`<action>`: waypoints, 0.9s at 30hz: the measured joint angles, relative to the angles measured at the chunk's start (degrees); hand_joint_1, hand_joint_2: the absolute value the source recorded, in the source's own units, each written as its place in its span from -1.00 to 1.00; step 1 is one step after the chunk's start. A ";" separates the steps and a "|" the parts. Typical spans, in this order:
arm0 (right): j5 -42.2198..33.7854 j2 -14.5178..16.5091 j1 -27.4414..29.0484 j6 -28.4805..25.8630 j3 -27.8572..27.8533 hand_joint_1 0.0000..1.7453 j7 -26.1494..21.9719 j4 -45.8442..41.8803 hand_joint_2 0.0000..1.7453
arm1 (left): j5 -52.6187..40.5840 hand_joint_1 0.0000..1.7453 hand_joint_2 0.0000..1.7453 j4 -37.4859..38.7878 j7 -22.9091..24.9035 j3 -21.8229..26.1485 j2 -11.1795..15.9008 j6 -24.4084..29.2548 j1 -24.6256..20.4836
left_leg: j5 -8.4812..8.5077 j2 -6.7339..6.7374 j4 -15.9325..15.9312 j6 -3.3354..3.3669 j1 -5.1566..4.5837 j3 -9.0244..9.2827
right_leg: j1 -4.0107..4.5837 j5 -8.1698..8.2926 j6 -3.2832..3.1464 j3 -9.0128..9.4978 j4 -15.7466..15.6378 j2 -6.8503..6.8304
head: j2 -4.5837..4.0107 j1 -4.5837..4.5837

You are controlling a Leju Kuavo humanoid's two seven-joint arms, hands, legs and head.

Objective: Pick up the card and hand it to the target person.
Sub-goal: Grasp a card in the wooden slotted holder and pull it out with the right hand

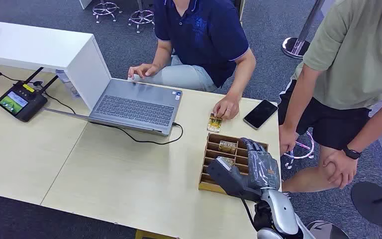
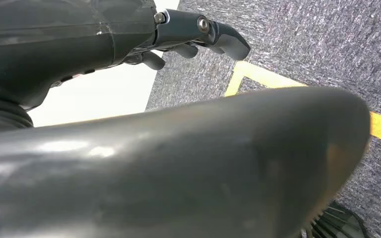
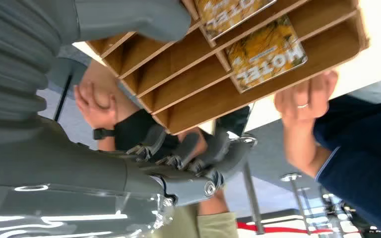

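Note:
A wooden slotted box (image 1: 210, 175) stands at the table's right edge. One yellow "HOTEL" card (image 1: 227, 146) lies in a far slot; in the right wrist view it is the card (image 3: 265, 52) beside a second card (image 3: 228, 12) that the picture's top edge cuts off. A third card (image 1: 214, 122) lies on the table under the fingers of the seated person in the navy shirt (image 1: 204, 35). My right hand (image 1: 256, 167) hovers over the box, fingers (image 3: 198, 153) spread past its side, holding nothing. My left hand (image 2: 198, 32) hangs over the carpet, empty, fingers loosely extended.
A person in an olive shirt (image 1: 358, 64) stands close at the right of the table. A black phone (image 1: 260, 114) lies beyond the box. An open laptop (image 1: 134, 104) with its cable, a white shelf unit (image 1: 40, 50) and a small screen device (image 1: 20, 101) occupy the left.

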 joint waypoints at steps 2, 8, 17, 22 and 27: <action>0.00 0.00 0.00 0.00 0.00 -0.36 0.00 0.01 1.00 | 0.00 -1.00 -1.00 0.00 0.00 0.00 0.00 0.00 0.00 | 0.00 0.00 0.00 0.00 0.00 0.00 | 0.00 0.00 0.00 0.00 0.00 0.00 | 0.00 0.00; 0.00 0.00 -0.02 0.00 0.02 -0.34 0.00 0.06 1.00 | 0.00 -1.00 -1.00 0.00 0.00 0.00 0.00 0.00 0.00 | 0.00 0.00 0.00 0.00 0.00 0.00 | 0.00 0.00 0.00 0.00 0.00 0.00 | 0.00 -0.01; -0.02 0.15 -0.24 0.00 0.53 -0.29 0.04 0.45 1.00 | 0.00 -1.00 -1.00 0.00 0.00 -0.04 0.00 0.00 0.01 | 0.00 0.00 0.00 0.00 0.00 0.00 | 0.00 0.00 0.00 0.00 0.00 0.00 | 0.00 -0.02; -0.72 0.31 -1.03 0.04 1.36 -0.10 0.05 1.19 1.00 | 0.00 -1.00 -1.00 0.00 0.19 -0.44 -0.01 -0.05 0.00 | 0.00 0.00 0.00 0.00 0.00 0.00 | 0.00 0.00 0.00 0.00 0.00 0.00 | 0.00 -0.02; -2.13 0.35 -1.81 -0.08 2.19 -0.01 0.06 1.91 1.00 | -0.02 -1.00 -1.00 0.00 0.24 -0.50 -0.02 -0.09 0.00 | 0.00 0.00 0.00 0.00 0.00 0.00 | 0.00 0.00 0.00 0.00 0.00 0.01 | 0.00 -0.02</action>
